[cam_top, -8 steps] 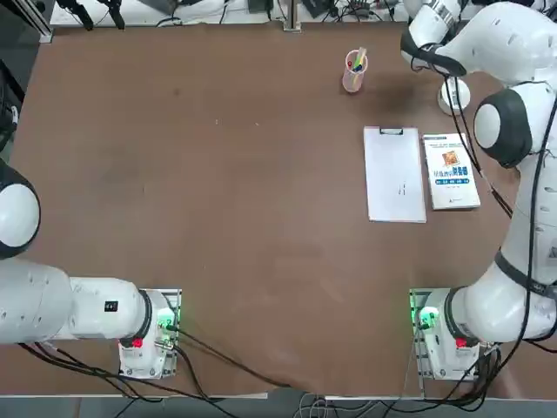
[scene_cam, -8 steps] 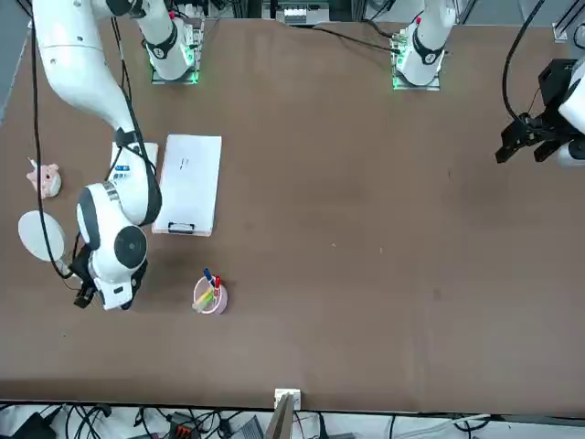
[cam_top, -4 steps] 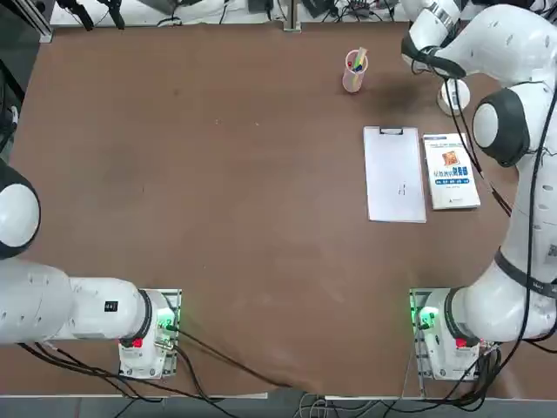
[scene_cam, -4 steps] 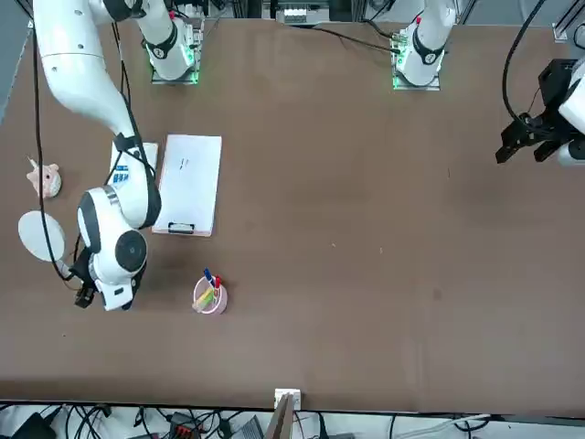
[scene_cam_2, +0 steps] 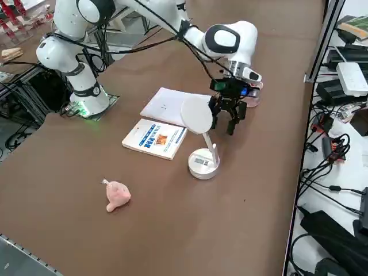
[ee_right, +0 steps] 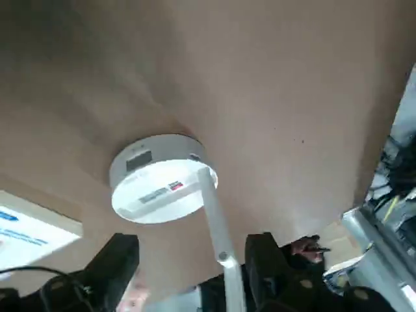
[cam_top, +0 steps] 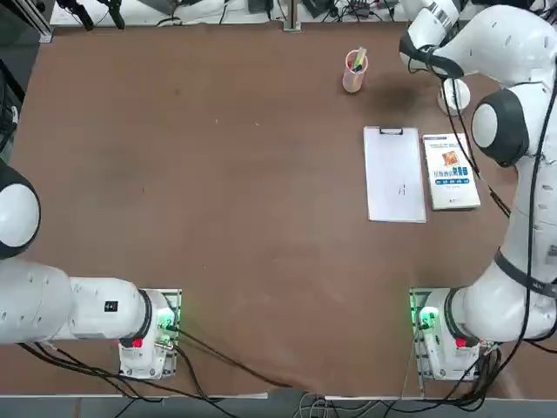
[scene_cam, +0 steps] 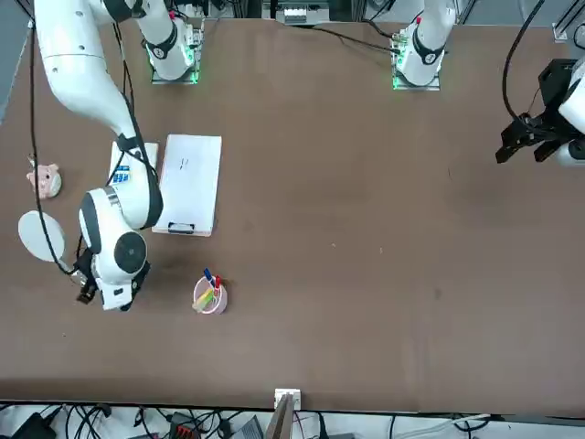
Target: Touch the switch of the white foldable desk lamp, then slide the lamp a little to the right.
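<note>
even bright overhead light, soft short shadows, wrist view hazy and blurred

A broad brown table (cam_top: 244, 192) with a matte top fills nearly every view. Along its far edge in the top view runs a strip crowded with black cables (cam_top: 344, 9) and small devices. In the right side view that same edge is bordered by a metal rail (scene_cam_2: 317, 63), and beyond it lie tangled black cables (scene_cam_2: 330, 146), a white power adapter (scene_cam_2: 352, 77) and dark boxes on a pale floor. At the near edge in the top view, more cables (cam_top: 261, 374) trail off the table. Light is even, with soft shadows.
</note>
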